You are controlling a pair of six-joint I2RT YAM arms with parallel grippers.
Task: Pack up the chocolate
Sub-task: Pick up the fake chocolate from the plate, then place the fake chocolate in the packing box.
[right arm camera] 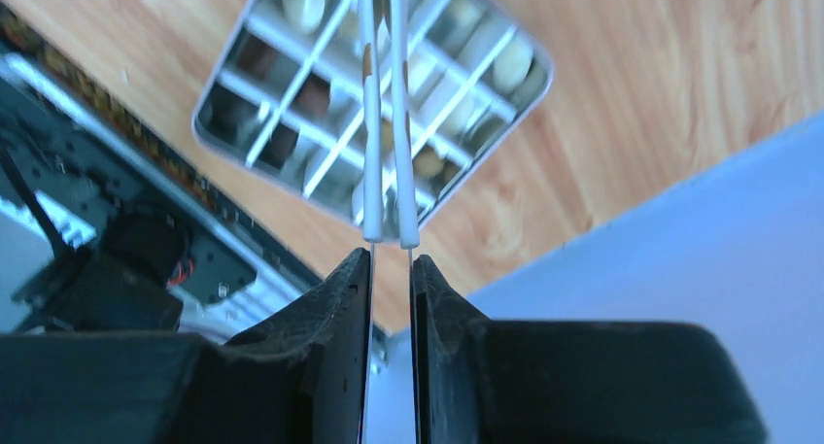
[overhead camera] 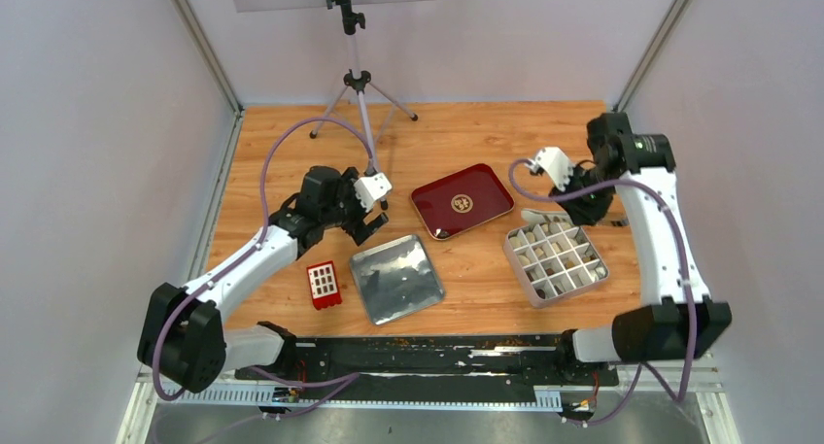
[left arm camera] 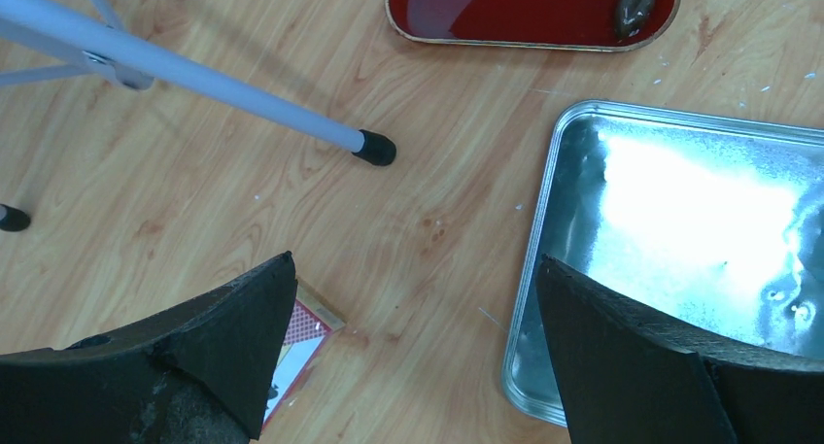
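Observation:
Cream and dark brown chocolate pieces [overhead camera: 549, 259] lie in the cells of a silver divided tin [overhead camera: 595, 281] at the right. In the right wrist view the tin [right arm camera: 216, 109] lies below, with a dark chocolate [right arm camera: 313, 94] in one cell. My right gripper [overhead camera: 575, 193] [right arm camera: 391, 255] is shut on white tongs [right arm camera: 387, 123], whose arms reach out over the tin's middle. A small dark lump [left arm camera: 634, 9] sits in a corner of the red tray [left arm camera: 505, 7]. My left gripper [overhead camera: 367, 221] [left arm camera: 416, 259] hangs open over bare wood, holding nothing.
A shiny flat metal tray [overhead camera: 395, 279] [left arm camera: 680, 221] lies right of the left gripper. A small red block with white squares [overhead camera: 324, 284] [left arm camera: 296, 342] lies to its left. The red tray [overhead camera: 462, 201] sits mid-table. A tripod [overhead camera: 358, 80] stands at the back, with one leg [left arm camera: 194, 80] near the left gripper.

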